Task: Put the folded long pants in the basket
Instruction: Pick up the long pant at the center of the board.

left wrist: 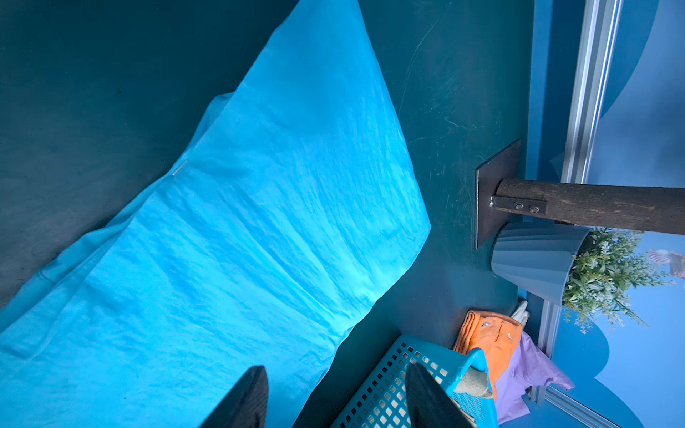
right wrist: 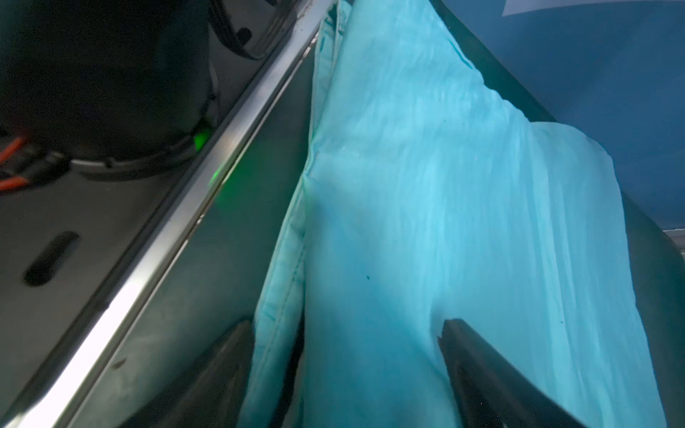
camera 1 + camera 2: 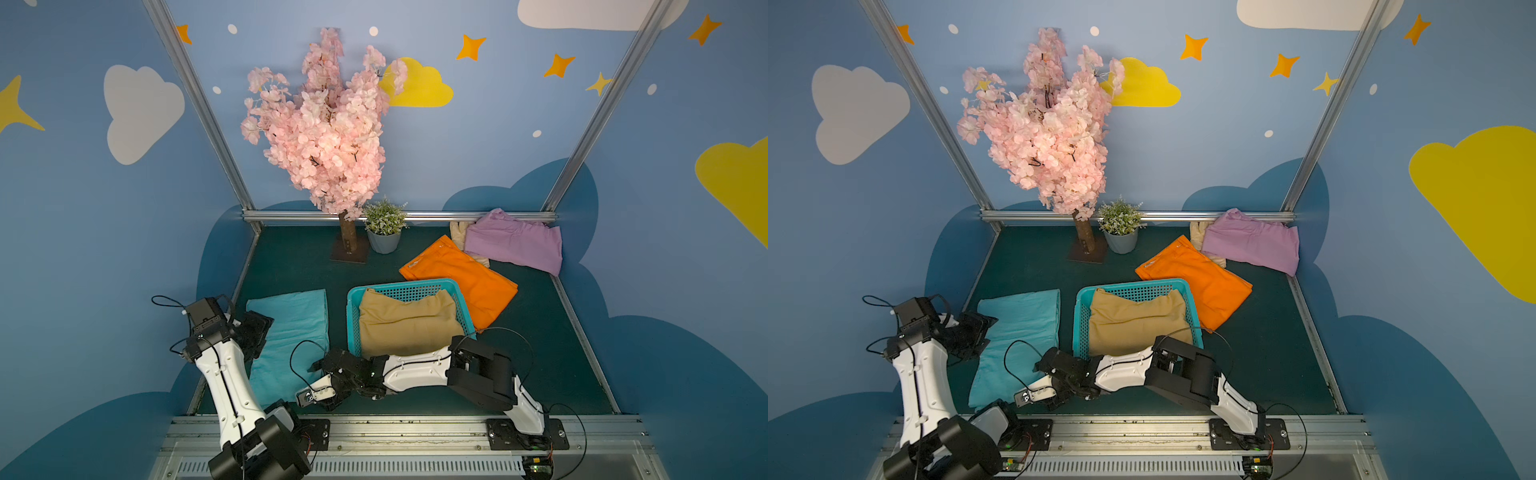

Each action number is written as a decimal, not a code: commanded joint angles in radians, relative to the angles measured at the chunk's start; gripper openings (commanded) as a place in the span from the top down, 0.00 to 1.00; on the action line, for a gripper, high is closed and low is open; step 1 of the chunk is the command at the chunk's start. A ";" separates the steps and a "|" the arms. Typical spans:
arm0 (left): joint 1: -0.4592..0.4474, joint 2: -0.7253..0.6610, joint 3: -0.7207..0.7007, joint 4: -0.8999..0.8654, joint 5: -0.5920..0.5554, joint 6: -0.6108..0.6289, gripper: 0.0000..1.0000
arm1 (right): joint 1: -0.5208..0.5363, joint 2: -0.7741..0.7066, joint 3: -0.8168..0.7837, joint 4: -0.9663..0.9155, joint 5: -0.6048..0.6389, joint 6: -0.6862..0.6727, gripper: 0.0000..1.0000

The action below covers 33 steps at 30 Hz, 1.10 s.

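The teal mesh basket [image 3: 352, 320] [image 3: 1079, 320] [image 1: 385, 392] holds the tan folded pants [image 3: 407, 324] [image 3: 1133, 324]. Light teal folded pants [image 3: 291, 328] [image 3: 1017, 328] [image 1: 259, 222] [image 2: 444, 222] lie flat to its left. Orange pants [image 3: 465, 274] [image 3: 1200, 278] lie behind the basket on the right, lilac pants [image 3: 515, 241] [image 3: 1254, 243] at the back right. My left gripper [image 3: 259, 328] [image 1: 333, 400] hovers open at the light teal cloth's left edge. My right gripper [image 3: 318, 368] [image 2: 348, 348] stands open at that cloth's near right edge, its jaws wide on either side of the folded edge.
Cream gloves [image 3: 457, 230] lie partly under the lilac pants. A pink blossom tree on a trunk [image 3: 348, 237] and a potted plant [image 3: 384, 232] stand at the back. A metal rail [image 3: 374, 424] runs along the front edge, close to the right gripper.
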 commanded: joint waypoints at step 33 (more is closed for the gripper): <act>-0.067 -0.132 -0.031 0.114 0.256 0.061 0.38 | -0.209 0.056 0.349 -0.496 -0.282 0.571 1.00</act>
